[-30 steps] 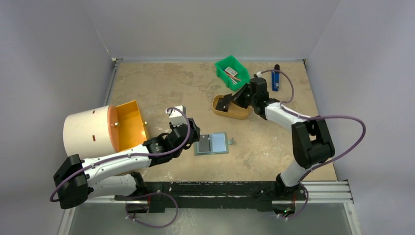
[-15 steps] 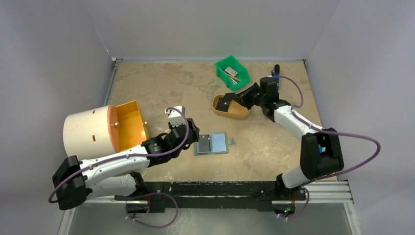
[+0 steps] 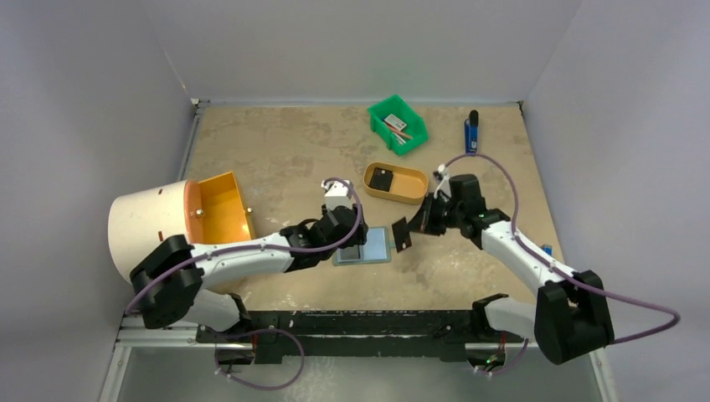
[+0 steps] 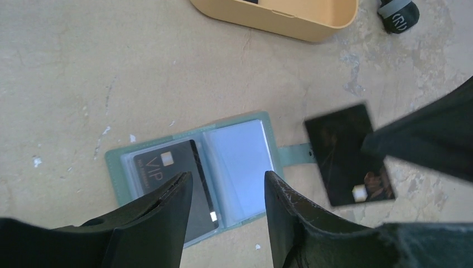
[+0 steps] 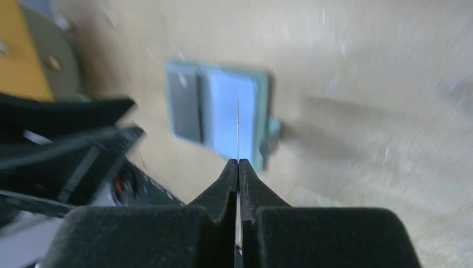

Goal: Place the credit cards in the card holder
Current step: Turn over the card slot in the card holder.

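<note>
The card holder (image 3: 374,244) lies open on the table, and it also shows in the left wrist view (image 4: 240,159). One black credit card (image 4: 167,176) marked VIP sits in its left pocket; the right pale blue pocket is empty. My left gripper (image 4: 227,184) is open, hovering over the wallet's back edge. My right gripper (image 3: 416,227) is shut on a second black card (image 3: 402,234), held just right of the wallet by its snap tab; the card also shows in the left wrist view (image 4: 346,153) and edge-on in the right wrist view (image 5: 238,128). Another black card (image 3: 383,179) lies in the tan tray.
The tan oval tray (image 3: 410,188) stands behind the wallet. A green bin (image 3: 397,123) and a blue object (image 3: 471,132) are at the back right. A big white cylinder with an orange inside (image 3: 180,219) lies at the left. A small black knob (image 4: 397,11) sits beside the tray.
My right gripper has left the tan tray and come down toward the wallet's right side with a black card in it. My left gripper has moved right, over the wallet.
</note>
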Tool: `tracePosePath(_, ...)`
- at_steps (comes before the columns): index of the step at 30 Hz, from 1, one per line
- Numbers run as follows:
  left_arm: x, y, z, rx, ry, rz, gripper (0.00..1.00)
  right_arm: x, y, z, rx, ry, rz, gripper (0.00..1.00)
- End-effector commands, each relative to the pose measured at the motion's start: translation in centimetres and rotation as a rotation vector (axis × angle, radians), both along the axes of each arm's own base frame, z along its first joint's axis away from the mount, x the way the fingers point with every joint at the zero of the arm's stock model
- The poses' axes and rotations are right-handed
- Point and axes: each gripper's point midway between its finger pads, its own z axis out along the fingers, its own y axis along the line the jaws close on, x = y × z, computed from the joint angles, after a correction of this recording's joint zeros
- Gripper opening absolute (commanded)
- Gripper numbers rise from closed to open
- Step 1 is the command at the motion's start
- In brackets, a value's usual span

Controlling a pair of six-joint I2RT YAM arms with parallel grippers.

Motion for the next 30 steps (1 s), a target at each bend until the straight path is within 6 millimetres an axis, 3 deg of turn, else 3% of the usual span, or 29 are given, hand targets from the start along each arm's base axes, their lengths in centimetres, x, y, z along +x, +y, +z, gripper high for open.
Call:
tracePosePath(1,1.2,-3.7,2.2,-0.093,-0.028,-0.038,0.49,-4.0,1.8,-2.1,0.015,0.063,0.191,0.0)
tracePosePath(11,1.6,-4.1,-1.2,-0.016,0.024,-0.027,0.48,-5.1,2.2,-5.9,-0.042,0.192,0.211,0.0)
tracePosePath(30,1.2,-3.3,-4.8,0.082,0.066,-0.032,0.45,-5.3,4.5,-8.0,-0.019,0.259,0.249,0.0)
